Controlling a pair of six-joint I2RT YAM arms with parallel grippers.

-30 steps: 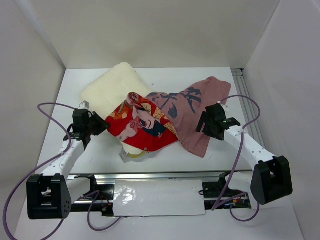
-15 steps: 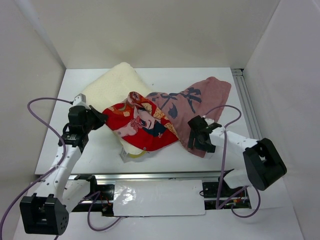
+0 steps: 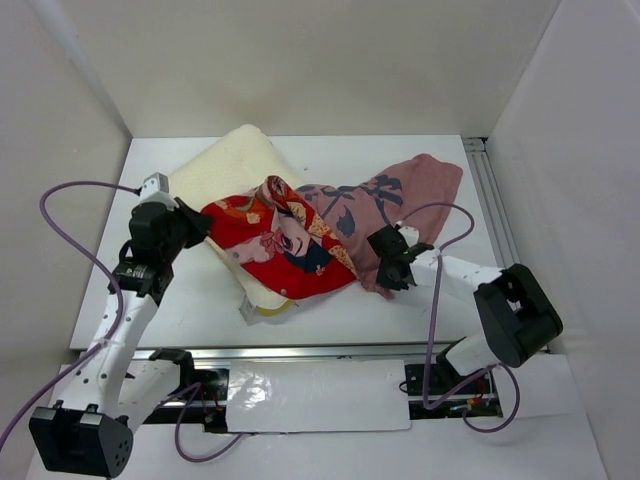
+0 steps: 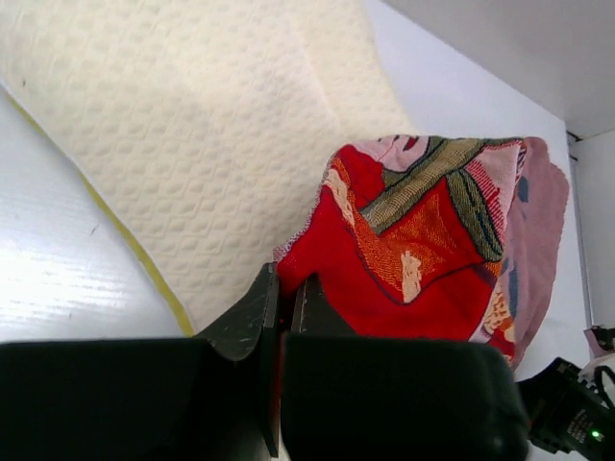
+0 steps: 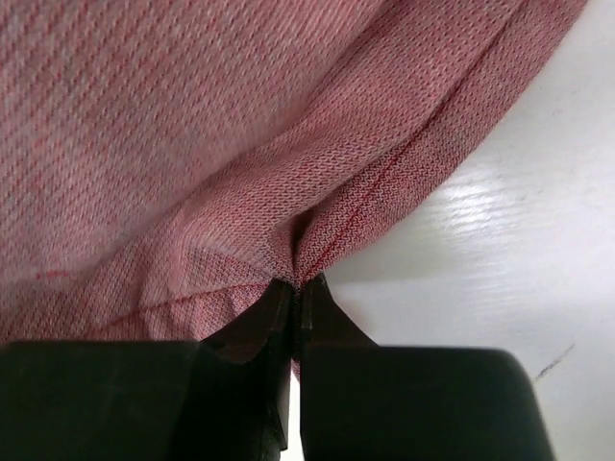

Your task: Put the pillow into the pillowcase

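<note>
The left gripper clamps the red edge of the pillowcase, the right gripper its pink hem. The pillow lies under its left side

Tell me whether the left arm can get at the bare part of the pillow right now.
Probably yes, once it lets go: bare pillow lies right beside the left arm, whose jaws are shut on the pillowcase edge.

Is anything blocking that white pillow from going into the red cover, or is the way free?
No separate object blocks it. The pillowcase itself lies draped across the pillow, and its opening is not visibly spread. The left tool pinches its red edge, the right tool its pink edge.
</note>
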